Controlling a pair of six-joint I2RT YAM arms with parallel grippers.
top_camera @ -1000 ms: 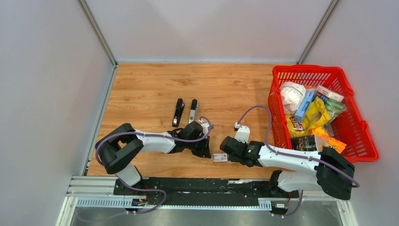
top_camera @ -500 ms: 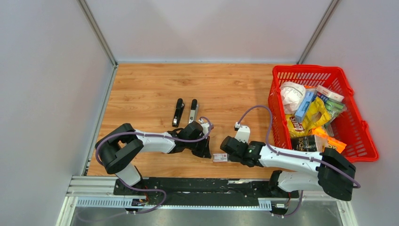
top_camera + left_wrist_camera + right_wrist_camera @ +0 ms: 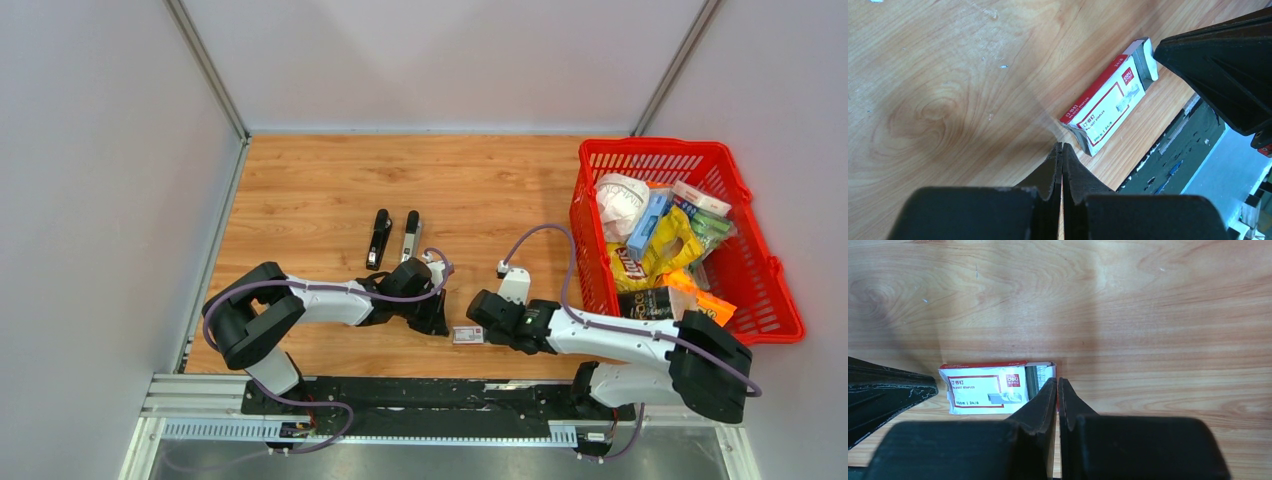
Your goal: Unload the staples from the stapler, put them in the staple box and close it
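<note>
A black stapler [image 3: 378, 238] and a second stapler part with a silvery channel [image 3: 411, 235] lie side by side mid-table. A small red-and-white staple box [image 3: 467, 335] lies near the front edge between my grippers. A grey ribbed strip of staples [image 3: 1034, 381] shows in its open end, also in the left wrist view [image 3: 1148, 61]. My left gripper [image 3: 1062, 146] is shut, its tip at the box's closed end [image 3: 1108, 102]. My right gripper [image 3: 1057, 380] is shut, its tip at the box's open end [image 3: 990, 387]. I see nothing between either pair of jaws.
A red basket [image 3: 758, 262] full of snack packets and boxes stands at the right. The table's front edge and the black rail [image 3: 1173, 150] run just beyond the box. Grey walls close in the left, back and right.
</note>
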